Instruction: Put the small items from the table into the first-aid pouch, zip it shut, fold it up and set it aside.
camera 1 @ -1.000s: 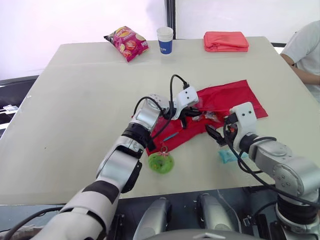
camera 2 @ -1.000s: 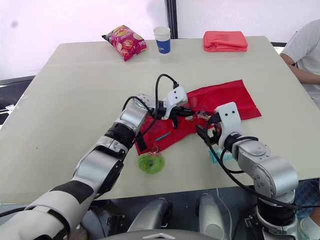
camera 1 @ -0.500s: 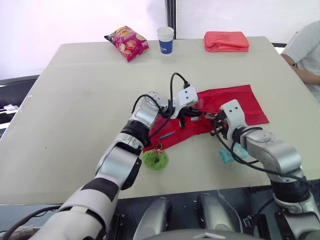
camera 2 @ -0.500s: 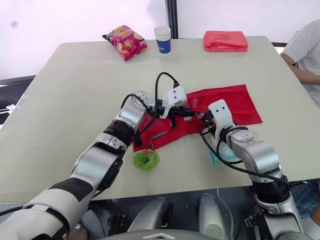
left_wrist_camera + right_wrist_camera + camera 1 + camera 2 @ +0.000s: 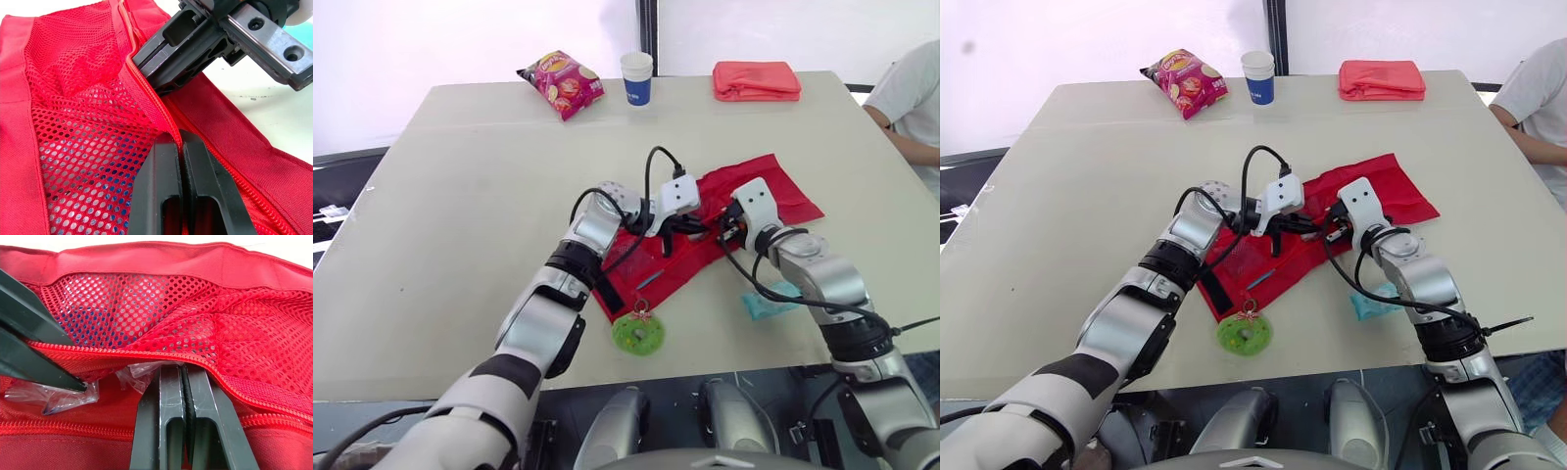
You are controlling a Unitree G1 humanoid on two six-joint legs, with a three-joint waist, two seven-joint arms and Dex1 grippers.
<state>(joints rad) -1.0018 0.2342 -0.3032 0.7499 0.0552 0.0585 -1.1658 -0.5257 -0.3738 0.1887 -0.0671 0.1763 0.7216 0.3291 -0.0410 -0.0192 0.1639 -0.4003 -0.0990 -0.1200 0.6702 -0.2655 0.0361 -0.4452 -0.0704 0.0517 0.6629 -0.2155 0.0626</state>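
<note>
Now, left gripper (image 5: 179, 141): clamped on zipper seam (image 5: 142, 81) of red first-aid pouch (image 5: 781, 191)
Right gripper (image 5: 183, 371): shut, tips under same seam, at clear plastic in the pouch's mouth

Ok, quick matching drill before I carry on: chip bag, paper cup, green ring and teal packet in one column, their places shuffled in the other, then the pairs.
Things:
1. chip bag
2. paper cup
3. green ring
4. teal packet

Places:
A. just off the near corner of the first-aid pouch
B. far side, left of the cup
C. beside the right forearm, off the pouch
D. far side, between the bag and the folded red cloth

Pairs: 1-B, 2-D, 3-A, 4-C
</note>
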